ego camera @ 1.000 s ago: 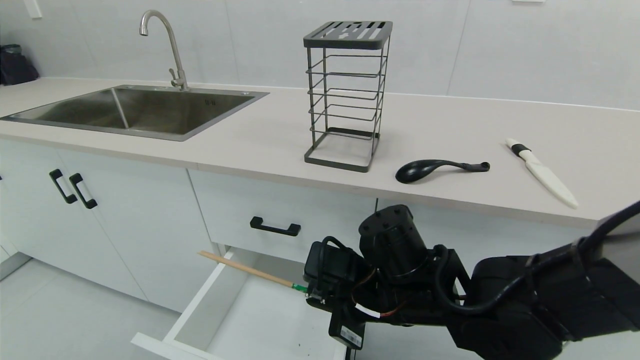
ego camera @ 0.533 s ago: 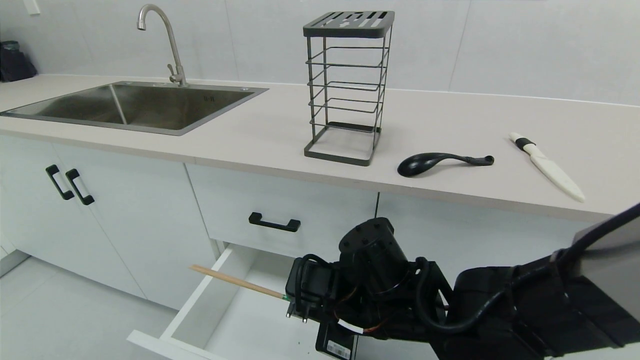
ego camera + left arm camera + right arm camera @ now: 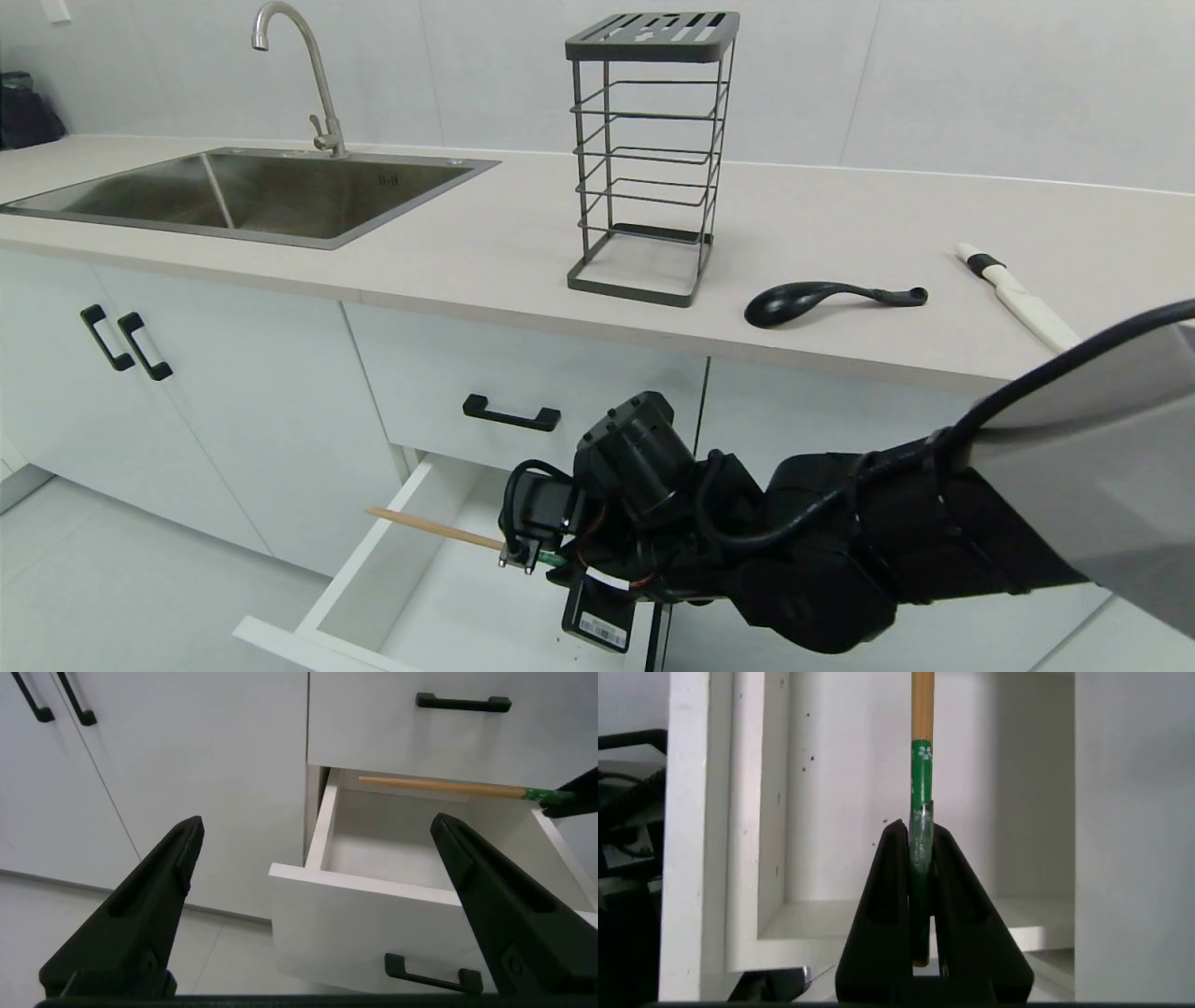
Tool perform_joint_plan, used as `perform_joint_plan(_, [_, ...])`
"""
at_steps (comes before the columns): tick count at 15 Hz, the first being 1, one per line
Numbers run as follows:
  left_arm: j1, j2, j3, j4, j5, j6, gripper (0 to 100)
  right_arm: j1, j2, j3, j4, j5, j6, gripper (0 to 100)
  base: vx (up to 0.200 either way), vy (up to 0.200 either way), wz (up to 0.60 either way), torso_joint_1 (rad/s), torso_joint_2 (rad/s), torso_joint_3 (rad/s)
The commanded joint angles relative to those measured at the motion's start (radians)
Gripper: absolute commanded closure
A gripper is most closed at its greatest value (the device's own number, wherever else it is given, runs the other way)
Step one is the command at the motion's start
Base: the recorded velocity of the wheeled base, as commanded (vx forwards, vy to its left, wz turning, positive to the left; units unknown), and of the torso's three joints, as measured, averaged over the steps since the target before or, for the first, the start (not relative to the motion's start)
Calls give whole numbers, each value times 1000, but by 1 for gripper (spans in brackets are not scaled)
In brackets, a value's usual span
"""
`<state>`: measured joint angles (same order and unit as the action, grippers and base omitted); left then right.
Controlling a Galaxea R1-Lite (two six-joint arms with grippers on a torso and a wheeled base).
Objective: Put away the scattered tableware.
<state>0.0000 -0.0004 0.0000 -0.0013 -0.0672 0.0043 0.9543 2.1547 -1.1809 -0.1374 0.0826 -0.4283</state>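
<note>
My right gripper point(image 3: 541, 558) is shut on a wooden chopstick point(image 3: 434, 529) by its green end point(image 3: 921, 770), holding it level above the open white drawer point(image 3: 373, 569). From the right wrist the chopstick point(image 3: 922, 700) points away over the drawer's inside point(image 3: 840, 784). My left gripper point(image 3: 318, 905) is open, low in front of the drawer point(image 3: 374, 882), with the chopstick point(image 3: 439, 786) across the drawer beyond it. On the counter point(image 3: 485, 252) lie a black spoon point(image 3: 822, 301) and a white knife point(image 3: 1018, 299).
A black wire rack point(image 3: 649, 154) stands on the counter left of the spoon. A steel sink point(image 3: 252, 191) with a tap point(image 3: 299, 65) is at the far left. Shut cabinet doors point(image 3: 177, 401) and a shut drawer with a black handle point(image 3: 512, 413) sit above and beside the open drawer.
My right arm has carried the chopstick down and to the left, lower over the open drawer. The head camera has tipped slightly, so the counter items have shifted in view.
</note>
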Motion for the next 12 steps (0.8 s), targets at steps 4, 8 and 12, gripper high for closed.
perform_joint_plan(4, [0, 0, 0, 0, 0, 0, 0, -35, 93, -33, -1, -18, 0, 100, 0, 0, 0, 0, 0, 0])
perform_joint_plan(8, [0, 0, 0, 0, 0, 0, 0, -11, 116, -40, -2, -50, -1, 100, 0, 0, 0, 0, 0, 0])
perform_joint_plan(12, [0, 0, 0, 0, 0, 0, 0, -20, 146, -46, -2, -73, 3, 100, 0, 0, 0, 0, 0, 0])
